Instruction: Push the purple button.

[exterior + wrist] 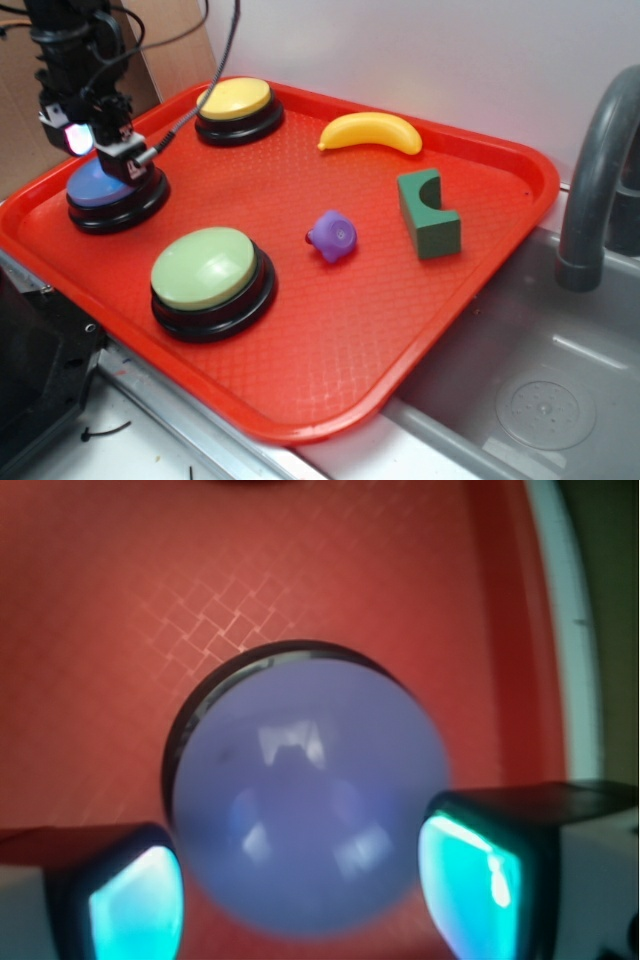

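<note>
The purple button [100, 188], a bluish-purple domed cap on a black ring base, sits at the left of the red tray [420, 300]. My gripper [120, 155] is directly over it, down at the cap's right part. In the wrist view the cap [305, 790] fills the middle of the frame, close and blurred. My gripper [300, 890] is open, its two fingers [470, 875] standing either side of the cap. I cannot tell whether the fingers touch the cap.
A yellow button [237, 108] is at the tray's back and a green button [210, 280] at its front. A small purple knobbly toy [332, 236], a green arch block [428, 213] and a banana [372, 131] lie to the right. A sink [540, 390] and grey faucet [595, 170] are beyond.
</note>
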Available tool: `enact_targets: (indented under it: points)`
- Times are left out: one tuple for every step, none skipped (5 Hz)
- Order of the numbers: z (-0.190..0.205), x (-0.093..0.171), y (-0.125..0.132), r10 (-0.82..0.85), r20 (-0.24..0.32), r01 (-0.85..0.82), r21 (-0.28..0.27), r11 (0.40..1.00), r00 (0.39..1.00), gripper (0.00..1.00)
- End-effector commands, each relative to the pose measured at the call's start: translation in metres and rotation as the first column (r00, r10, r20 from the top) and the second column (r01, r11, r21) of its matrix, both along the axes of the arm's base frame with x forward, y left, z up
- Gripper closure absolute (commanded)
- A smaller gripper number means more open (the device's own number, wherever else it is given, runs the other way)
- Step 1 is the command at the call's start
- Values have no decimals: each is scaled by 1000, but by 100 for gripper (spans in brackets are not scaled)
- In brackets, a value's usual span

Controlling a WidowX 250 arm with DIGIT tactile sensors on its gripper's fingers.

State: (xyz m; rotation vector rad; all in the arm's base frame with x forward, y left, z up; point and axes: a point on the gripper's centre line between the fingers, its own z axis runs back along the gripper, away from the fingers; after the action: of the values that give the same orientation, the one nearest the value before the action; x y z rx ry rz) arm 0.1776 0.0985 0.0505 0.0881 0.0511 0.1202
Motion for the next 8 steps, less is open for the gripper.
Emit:
enact_targets:
  points:
    - [3, 4, -2, -30, 13, 30, 2, 1000, 999, 0]
    - [28, 4, -5, -29, 35, 28, 15, 999, 999, 0]
    - [57, 1, -7, -18, 69, 16, 29, 999, 997, 0]
    - [75, -4, -8, -10, 104, 6, 42, 999, 995, 0]
    - [74, -5, -7, -7, 109, 3, 41, 999, 994, 0]
    - [47, -3, -2, -13, 73, 11, 28, 1000, 997, 0]
    - [43, -5, -2, -14, 67, 12, 29, 1000, 998, 0]
    - [58, -7, -4, -24, 108, 21, 30, 999, 994, 0]
